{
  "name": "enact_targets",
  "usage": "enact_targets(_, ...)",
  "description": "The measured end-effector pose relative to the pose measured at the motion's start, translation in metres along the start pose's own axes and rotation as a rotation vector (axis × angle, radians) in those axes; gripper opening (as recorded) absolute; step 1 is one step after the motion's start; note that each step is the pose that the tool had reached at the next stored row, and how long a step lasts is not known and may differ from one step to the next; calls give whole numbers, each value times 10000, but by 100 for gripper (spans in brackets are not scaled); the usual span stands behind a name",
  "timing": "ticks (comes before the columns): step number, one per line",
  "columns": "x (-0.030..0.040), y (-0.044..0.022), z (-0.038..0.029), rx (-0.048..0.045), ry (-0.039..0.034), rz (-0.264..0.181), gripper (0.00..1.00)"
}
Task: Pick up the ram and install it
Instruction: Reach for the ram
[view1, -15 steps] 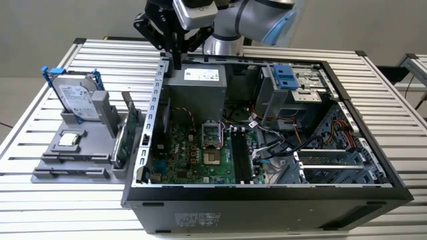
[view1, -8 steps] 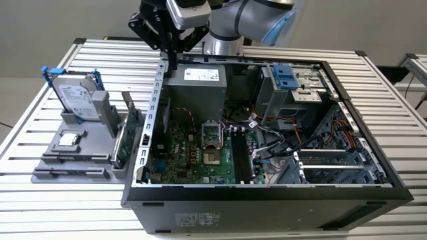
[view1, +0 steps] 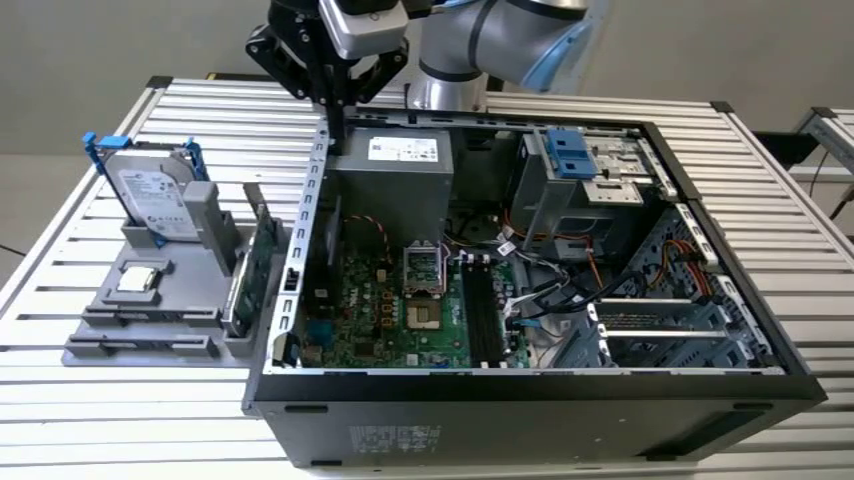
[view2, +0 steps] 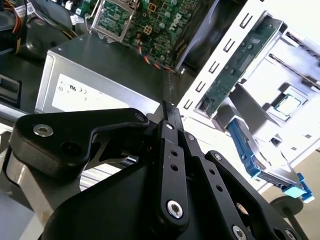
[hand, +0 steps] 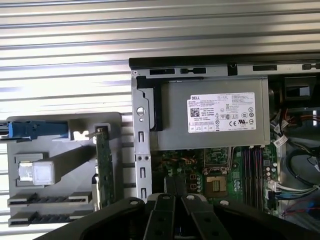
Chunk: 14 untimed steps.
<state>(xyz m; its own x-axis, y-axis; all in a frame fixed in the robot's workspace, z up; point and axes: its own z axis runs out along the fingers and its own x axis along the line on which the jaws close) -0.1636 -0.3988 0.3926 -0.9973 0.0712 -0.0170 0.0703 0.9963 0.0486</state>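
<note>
Table (view1: 774, 200) bearing open case (view1: 534, 395); power supply (view1: 394, 180), then memory slots (view1: 483, 310) inside. Gripper (view1: 336, 100) hangs over case wall by power supply, closed on nothing. Risk: lowered off line, ram clips wall or twists in pinch, missing slots

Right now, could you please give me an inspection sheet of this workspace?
Surface: slatted metal table carrying an open computer case and a gray parts tray.
Job's things: ram, cannot tell where it is; motherboard exposed inside the case.
Clutter: hard drive, green expansion card and processor chip in the tray.
Grippers: gripper hovers over the case edge nearest the tray, beside the power supply.
Cables: cables bundled inside the case.
Surroundings: second table at the exterior view's right.
</note>
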Motion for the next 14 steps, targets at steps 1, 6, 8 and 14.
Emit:
enact_targets(1,11,-1,0,1,6,1,0)
enact_targets(6,67,-5,-1,1,23,1,0)
enact_targets(8,90,-6,-2,1,24,1,0)
enact_targets(14,150,-11,-3,1,23,1,0)
